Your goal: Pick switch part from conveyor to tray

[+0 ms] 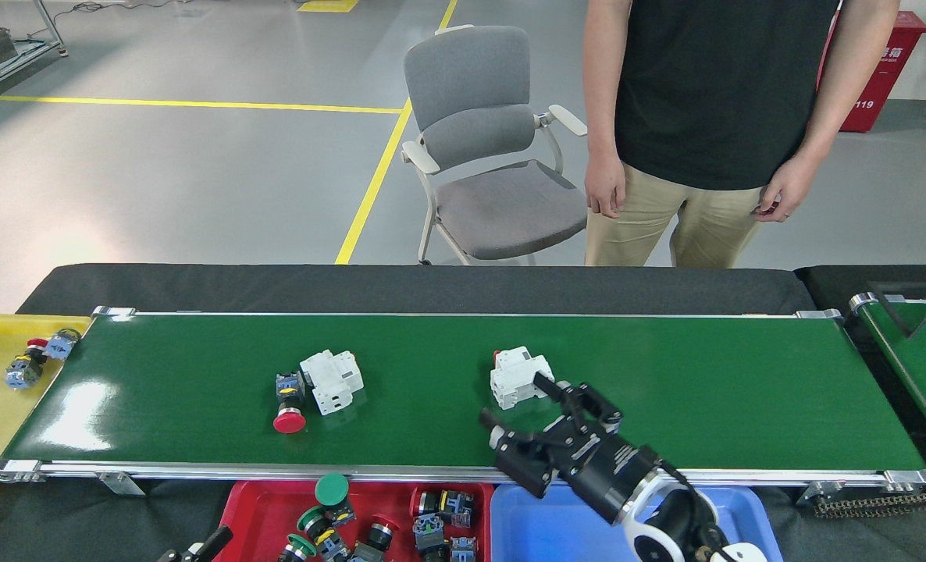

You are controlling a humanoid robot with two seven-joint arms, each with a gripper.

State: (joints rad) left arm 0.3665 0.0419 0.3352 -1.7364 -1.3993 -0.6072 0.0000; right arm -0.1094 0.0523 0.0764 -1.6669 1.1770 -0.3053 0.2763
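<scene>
Right gripper [516, 406] spread wide, empty, hovering over conveyor [705, 390] just beside white breaker [518, 376]. Red-capped switch part [289, 400] lying mid-belt; red tray [260, 507] below, holding several. Left gripper [197, 546] barely visible, state unclear.

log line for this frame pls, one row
right end effector: open, over conveyor, by white breaker | left end effector: at bottom edge, state unclear | red tray: holds several switch parts

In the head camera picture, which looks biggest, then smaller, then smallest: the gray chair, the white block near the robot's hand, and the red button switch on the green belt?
1. Gray chair, even though farthest.
2. White block.
3. Red button switch.
</scene>
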